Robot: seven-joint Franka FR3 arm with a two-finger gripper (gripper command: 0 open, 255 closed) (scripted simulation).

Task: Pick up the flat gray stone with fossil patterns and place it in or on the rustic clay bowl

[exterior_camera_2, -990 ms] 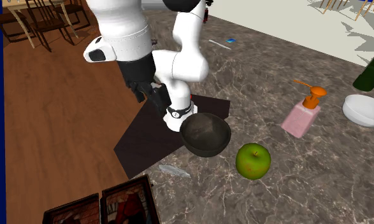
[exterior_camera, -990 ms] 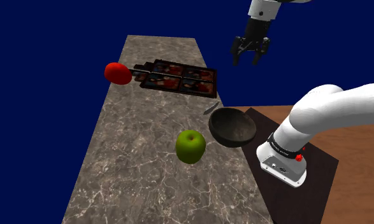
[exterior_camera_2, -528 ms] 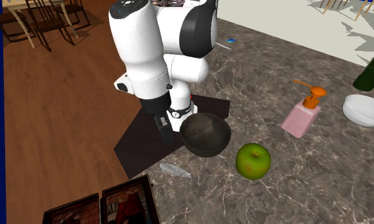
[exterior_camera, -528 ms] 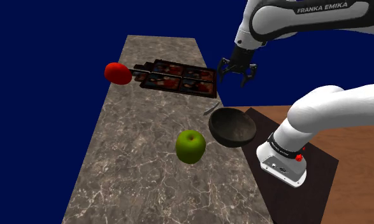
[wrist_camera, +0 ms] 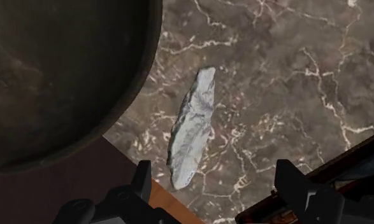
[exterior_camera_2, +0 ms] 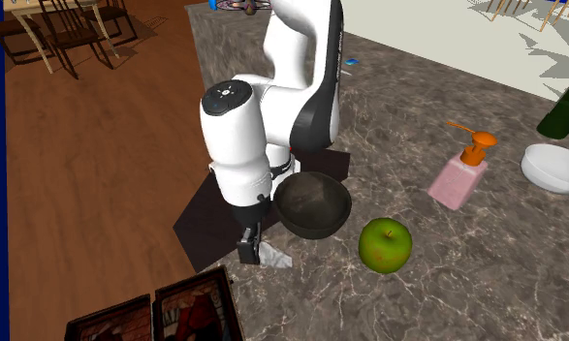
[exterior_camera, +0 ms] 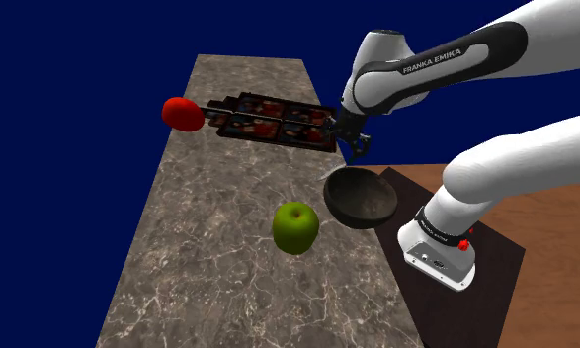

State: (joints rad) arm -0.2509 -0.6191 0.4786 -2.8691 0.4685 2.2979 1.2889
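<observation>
Stone (wrist_camera: 192, 127), grey and flat, lies on the marbled counter (exterior_camera_2: 447, 252) at the bowl's (exterior_camera_2: 313, 203) seven o'clock in the second exterior view; the gripper (wrist_camera: 214, 180) hangs over it, fingers spread, apparently not touching

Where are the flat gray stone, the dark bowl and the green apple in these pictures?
gray stone (wrist_camera: 193, 130): wrist view, middle of its flat face.
dark bowl (exterior_camera_2: 313, 201): second exterior view, bare inside surface.
green apple (exterior_camera: 295, 229): shoulder view, centre of its skin.
</observation>
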